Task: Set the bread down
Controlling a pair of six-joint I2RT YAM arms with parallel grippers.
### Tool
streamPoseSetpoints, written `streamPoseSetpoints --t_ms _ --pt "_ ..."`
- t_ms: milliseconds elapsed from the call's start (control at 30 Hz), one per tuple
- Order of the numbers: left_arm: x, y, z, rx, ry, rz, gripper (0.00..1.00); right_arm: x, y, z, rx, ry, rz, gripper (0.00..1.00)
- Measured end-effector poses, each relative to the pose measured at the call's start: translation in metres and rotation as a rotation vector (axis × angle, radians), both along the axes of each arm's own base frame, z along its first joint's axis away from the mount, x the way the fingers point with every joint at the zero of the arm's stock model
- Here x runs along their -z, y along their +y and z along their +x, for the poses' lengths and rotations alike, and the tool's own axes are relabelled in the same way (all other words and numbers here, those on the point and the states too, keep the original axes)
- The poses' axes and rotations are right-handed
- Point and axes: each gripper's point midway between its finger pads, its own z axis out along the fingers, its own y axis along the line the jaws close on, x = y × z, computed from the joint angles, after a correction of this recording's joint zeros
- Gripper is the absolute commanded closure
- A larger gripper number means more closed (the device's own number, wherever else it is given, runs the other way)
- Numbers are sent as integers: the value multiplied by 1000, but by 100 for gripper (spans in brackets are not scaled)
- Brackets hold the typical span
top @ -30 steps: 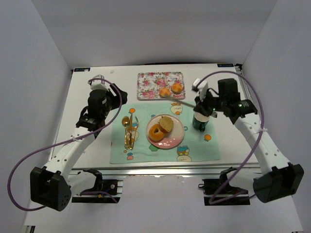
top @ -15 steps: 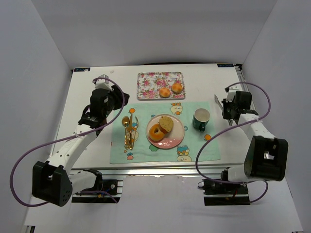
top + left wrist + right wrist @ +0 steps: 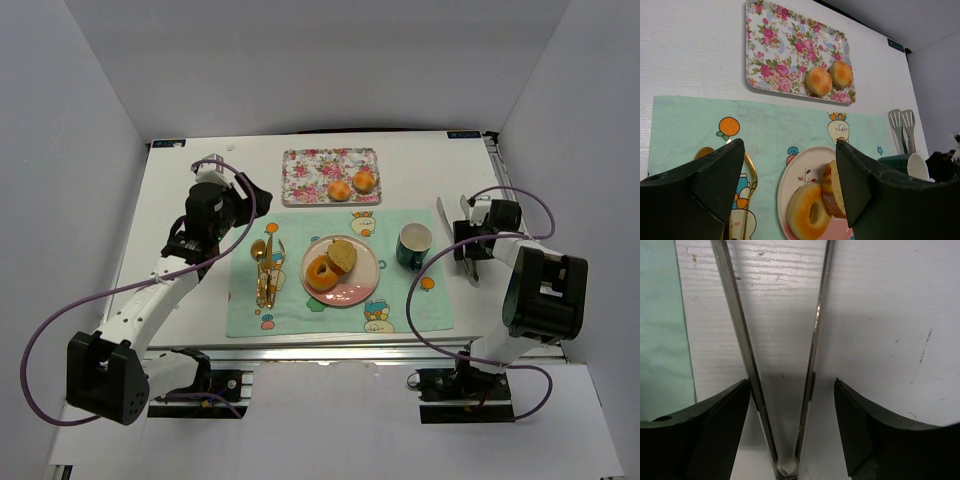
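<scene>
A bread slice (image 3: 344, 254) leans against a doughnut (image 3: 322, 273) on the pink plate (image 3: 366, 281). Two round buns (image 3: 340, 190) lie on the floral tray (image 3: 310, 170). My left gripper (image 3: 248, 192) hovers open and empty left of the tray. In its wrist view the bread slice (image 3: 832, 187) and doughnut (image 3: 810, 217) show between the fingers of that gripper (image 3: 790, 145), far below. Right of the mat, metal tongs (image 3: 444, 211) lie on the table. My right gripper (image 3: 792, 415) stands open astride the tongs (image 3: 740, 330), near their hinge; the right tong arm is clear of its finger.
A green mug (image 3: 413, 245) stands on the pale green placemat (image 3: 400, 310) right of the plate. Gold cutlery (image 3: 264, 270) lies on the mat's left side. The right arm's cable loops over the mat's right edge. White walls close in the table.
The right arm carried the tongs from above the mug to the table right of the mat, lowered them, and its jaws opened. The left gripper barely shifted.
</scene>
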Motion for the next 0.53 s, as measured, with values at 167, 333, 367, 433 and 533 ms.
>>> streamPoseSetpoints --t_ms 167,333,367,433,533 --pt "1 0 0 0 3 2 16 -4 -10 -8 5 12 -2 11" --pt "1 0 -1 0 6 3 15 -63 -13 7 -15 -97 -31 11" --pt "2 0 -1 1 7 3 15 -81 -14 15 -18 -140 -43 11" --pt "2 0 -1 1 7 3 15 -124 -14 35 -21 -241 -70 10" --pt "1 -2 -2 16 8 -2 17 -176 -5 58 -29 -359 -89 10"
